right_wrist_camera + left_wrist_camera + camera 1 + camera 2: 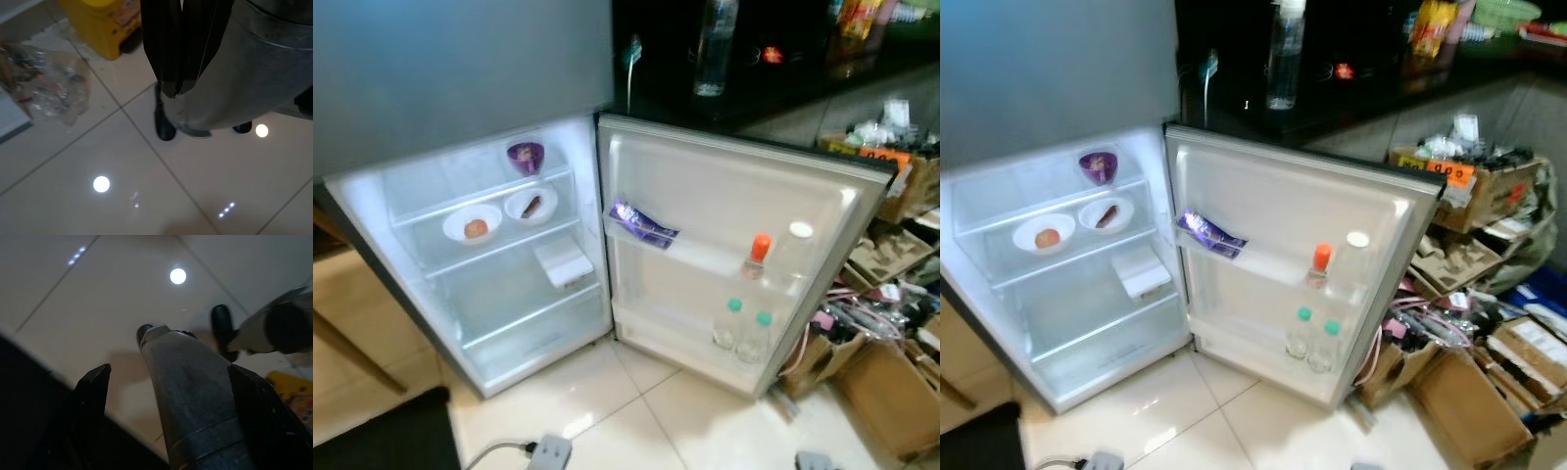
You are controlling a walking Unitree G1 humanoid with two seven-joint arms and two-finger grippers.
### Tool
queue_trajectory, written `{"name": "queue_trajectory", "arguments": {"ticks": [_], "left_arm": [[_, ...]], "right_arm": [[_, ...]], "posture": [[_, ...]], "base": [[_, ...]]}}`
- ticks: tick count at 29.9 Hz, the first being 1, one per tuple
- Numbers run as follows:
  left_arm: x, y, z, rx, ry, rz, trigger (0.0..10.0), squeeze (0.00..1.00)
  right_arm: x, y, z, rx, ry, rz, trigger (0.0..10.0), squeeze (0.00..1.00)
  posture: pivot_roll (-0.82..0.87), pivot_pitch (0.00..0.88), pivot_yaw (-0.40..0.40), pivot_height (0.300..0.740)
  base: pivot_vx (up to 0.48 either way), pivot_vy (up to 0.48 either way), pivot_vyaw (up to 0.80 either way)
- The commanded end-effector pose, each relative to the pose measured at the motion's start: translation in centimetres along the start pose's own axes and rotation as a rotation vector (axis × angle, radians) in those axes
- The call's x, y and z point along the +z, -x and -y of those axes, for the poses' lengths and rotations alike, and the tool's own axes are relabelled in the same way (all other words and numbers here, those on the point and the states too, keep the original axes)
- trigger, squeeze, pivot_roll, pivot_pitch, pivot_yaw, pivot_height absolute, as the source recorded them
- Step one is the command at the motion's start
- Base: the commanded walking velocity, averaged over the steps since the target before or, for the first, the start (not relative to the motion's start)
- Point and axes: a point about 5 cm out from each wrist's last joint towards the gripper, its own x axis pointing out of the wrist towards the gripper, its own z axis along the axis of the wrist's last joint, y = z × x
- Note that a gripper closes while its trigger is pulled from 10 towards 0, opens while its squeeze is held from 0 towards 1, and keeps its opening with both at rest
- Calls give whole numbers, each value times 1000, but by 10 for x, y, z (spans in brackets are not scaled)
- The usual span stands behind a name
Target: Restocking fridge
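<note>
Fridge (509, 294) stands open; I'd grip the clear bottle (713, 49) on the counter (783, 88) mid-body, probably light, slippery plastic. Left end effector (166, 396) hangs spread and empty, right end effector (178, 58) pinched closed on nothing.

Fridge (1058, 323) open in front of me, door (1302, 264) swung wide to my right.
Top shelf: purple cup (1098, 166). Next shelf: two white bowls, left one (1043, 234) with a round reddish item, right one (1107, 213) with something dark. White box (1141, 272) just below them. Door racks: purple packet (1209, 233) upper left, orange-capped bottle (1318, 265) and white-capped bottle (1355, 257) upper right, two green-capped bottles (1312, 335) in bottom rack. Cardboard boxes (1469, 392) on floor to the right.
</note>
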Motion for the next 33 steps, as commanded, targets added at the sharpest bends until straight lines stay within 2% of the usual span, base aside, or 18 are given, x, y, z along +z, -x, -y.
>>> {"name": "queue_trajectory", "arguments": {"ticks": [1, 11, 14, 17, 29, 33], "left_arm": [[-8, 1, 1, -2, 0, -32, 10000, 0], [-7, 1, 1, 0, -12, -34, 10000, 0], [-7, 1, 1, 3, -17, -34, 10000, 0], [-6, 0, 1, 10, 2, -29, 10000, 0], [-6, 0, 1, 6, 10, -30, 10000, 0], [-6, 0, 2, 4, 11, -27, 10000, 0]], "right_arm": [[0, 0, -4, 15, -12, 11, 10000, 0], [3, 0, -4, 56, -58, 38, 10000, 0], [3, 0, -5, 73, -58, 43, 10000, 0], [4, 0, -6, 79, -68, 52, 10000, 0], [10, 0, -4, 88, -84, 87, 10000, 0], [11, 0, -6, 107, -68, 88, 10000, 0]], "posture": [[-50, 9, -1, 740], [-51, 4, -1, 740], [-53, 6, -2, 740], [-52, 8, -4, 740], [-54, 10, -3, 740], [-53, 12, -4, 740]], "base": [[0, -360, 0], [0, -356, 0], [0, -306, 781], [0, 0, 775], [0, 0, 0], [0, 0, 794]]}}
